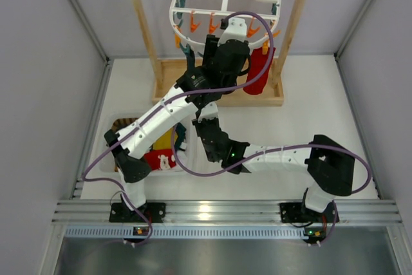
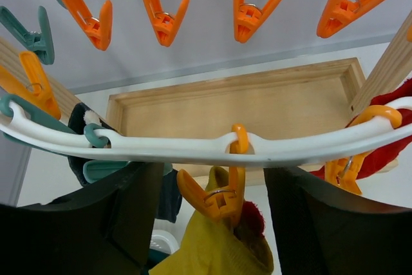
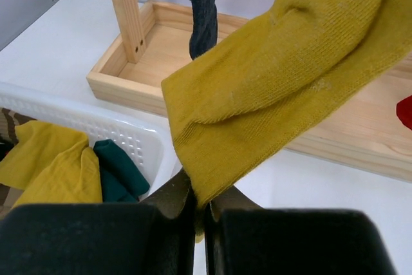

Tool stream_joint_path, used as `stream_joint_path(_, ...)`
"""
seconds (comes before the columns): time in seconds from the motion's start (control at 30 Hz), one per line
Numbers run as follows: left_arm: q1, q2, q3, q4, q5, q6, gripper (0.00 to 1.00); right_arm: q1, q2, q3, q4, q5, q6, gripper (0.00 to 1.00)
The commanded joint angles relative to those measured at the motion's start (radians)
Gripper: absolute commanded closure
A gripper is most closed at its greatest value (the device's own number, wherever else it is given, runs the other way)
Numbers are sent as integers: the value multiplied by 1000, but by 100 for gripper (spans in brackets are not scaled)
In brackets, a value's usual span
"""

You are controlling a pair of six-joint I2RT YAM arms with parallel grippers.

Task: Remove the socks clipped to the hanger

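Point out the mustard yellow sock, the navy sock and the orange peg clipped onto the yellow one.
mustard yellow sock (image 3: 277, 82): right wrist view, middle of the fabric.
navy sock (image 3: 203, 11): right wrist view, its hanging lower part.
orange peg (image 2: 219, 199): left wrist view, at its metal spring.

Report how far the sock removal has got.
Done: yellow and green socks already lie in the white basket. In hand: the right gripper is shut on the mustard sock, which an orange peg on the hanger holds; the open left gripper brackets that peg. Left: the navy sock and the red sock hang below the hanger.
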Motion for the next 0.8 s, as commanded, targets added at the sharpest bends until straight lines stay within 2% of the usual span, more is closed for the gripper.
stream_joint_path(0.0, 15, 1, 48, 30, -12, 18, 35, 28, 8, 42, 19, 10, -13, 100)
stream_joint_path(0.07, 19, 4, 52, 32, -14, 22, 42, 30, 12, 42, 19, 7, -10, 100)
stream_joint_path(0.1, 19, 6, 52, 32, -15, 19, 50, 30, 17, 44, 17, 4, -10, 100)
stream_joint_path(0.17, 20, 6, 55, 33, -11, 19, 57, 32, 17, 47, 11, -1, -11, 100)
stream_joint_path(0.23, 22, 6, 59, 33, -5, 19, 70, 33, 14, 46, 11, -1, -11, 100)
stream_joint_path(0.3, 22, 6, 59, 32, -3, 19, 77, 35, 3, 32, 14, 1, -10, 100)
stream_joint_path(0.33, 22, 9, 60, 33, -5, 19, 86, 33, -1, 26, 17, -1, -7, 100)
stream_joint_path(0.47, 23, 1, 51, 33, -2, 14, 90, 35, -32, -37, 26, 1, 13, 100)
stream_joint_path(0.53, 23, -13, 28, 32, 12, 4, 88, 35, -63, -65, 26, -7, 22, 100)
stream_joint_path(0.57, 23, -37, 16, 32, 44, -2, 78, 35, -93, -91, 25, -16, 22, 100)
stream_joint_path(0.63, 23, -65, -29, 33, 72, -27, 68, 35, -130, -115, 13, -54, 15, 100)
stream_joint_path(0.67, 23, -95, -49, 33, 92, -33, 57, 33, -173, -144, 5, -81, 15, 100)
stream_joint_path(0.77, 23, -160, -109, 32, 127, -51, 43, 10, -248, -186, -64, -200, 39, 100)
